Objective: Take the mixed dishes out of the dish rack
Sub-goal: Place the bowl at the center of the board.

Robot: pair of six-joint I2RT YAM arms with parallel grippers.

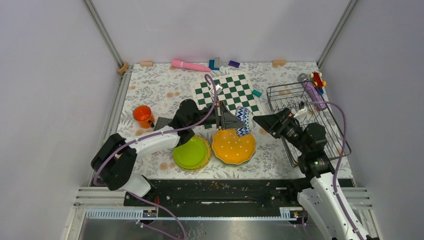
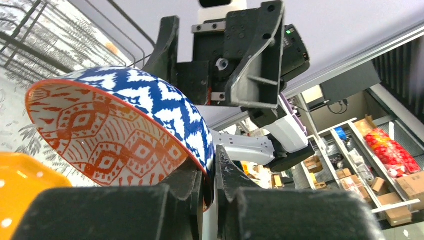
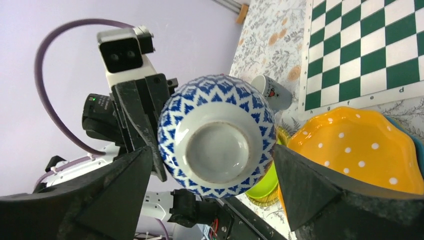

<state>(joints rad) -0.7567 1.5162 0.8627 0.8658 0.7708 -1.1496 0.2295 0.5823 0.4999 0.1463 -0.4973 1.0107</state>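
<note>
Glazed bowl (image 1: pixel 243 121), blue zigzags outside, orange diamonds inside, rim pinched in the closed left hand (image 1: pixel 235 120); right hand (image 1: pixel 257 122) flanks it, wide open, above a scalloped dotted orange plate (image 1: pixel 233 146).

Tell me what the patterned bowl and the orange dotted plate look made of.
Patterned bowl: likely glazed ceramic; glossy blue zigzag print, duller, unglazed-looking foot ring. Orange dotted plate: smooth and glossy with a scalloped rim; glazed ceramic or melamine, cannot tell which.
</note>
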